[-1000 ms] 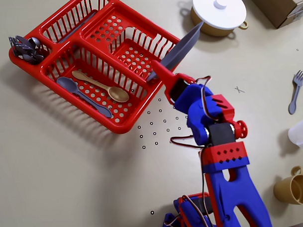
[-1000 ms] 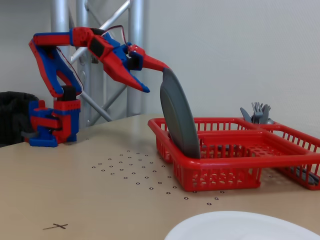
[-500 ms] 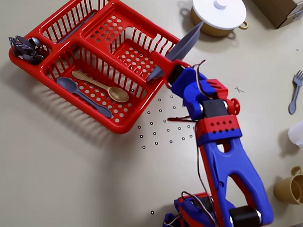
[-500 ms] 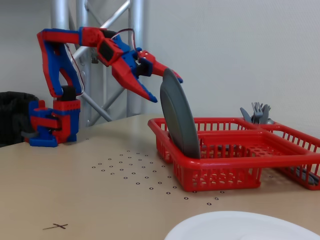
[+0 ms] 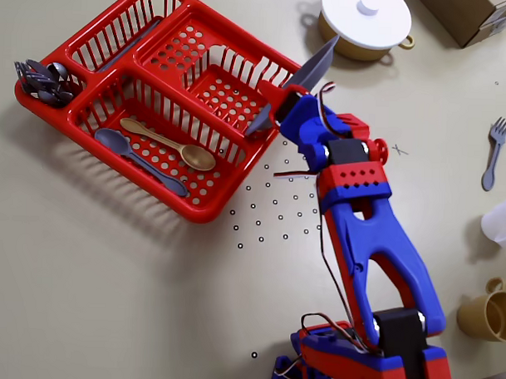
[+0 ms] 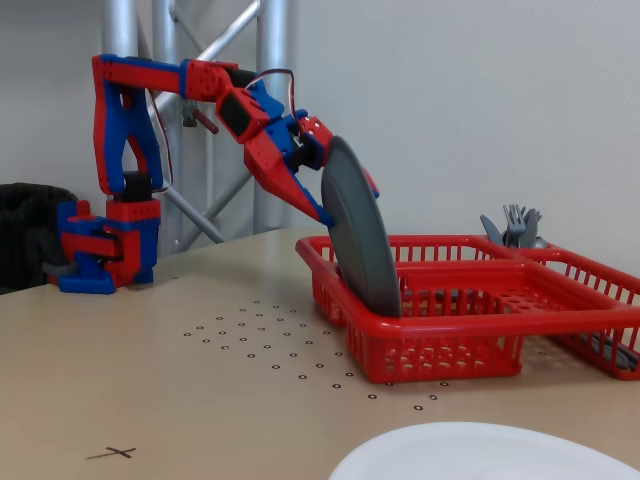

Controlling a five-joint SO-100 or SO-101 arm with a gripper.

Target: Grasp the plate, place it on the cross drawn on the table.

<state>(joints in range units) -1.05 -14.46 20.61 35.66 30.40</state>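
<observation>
1. Standing on edge and tilted, the plate sits in the near-left end of the red rack in the fixed view, its lower rim down inside the basket and its upper rim well above the rack wall.
2. In the overhead view the plate shows as a thin grey sliver that crosses the rack's right corner and points toward the white lid of a tan pot.
3. The gripper straddles the plate's upper left rim in the fixed view, with 1 red finger on the near face and the other partly hidden behind the plate.
4. The jaws look parted around the rim; whether they press on the plate I cannot tell.
5. In the overhead view the gripper lies at the rack's right corner, just beside the plate's lower part.
6. The cross is a small mark on the table, just right of the arm's wrist in the overhead view and well apart from the plate.
7. In the fixed view the cross lies near the front left.
8. 2 spoons lie in the rack's near compartment in the overhead view, and a grey fork lies on the table far right.
</observation>
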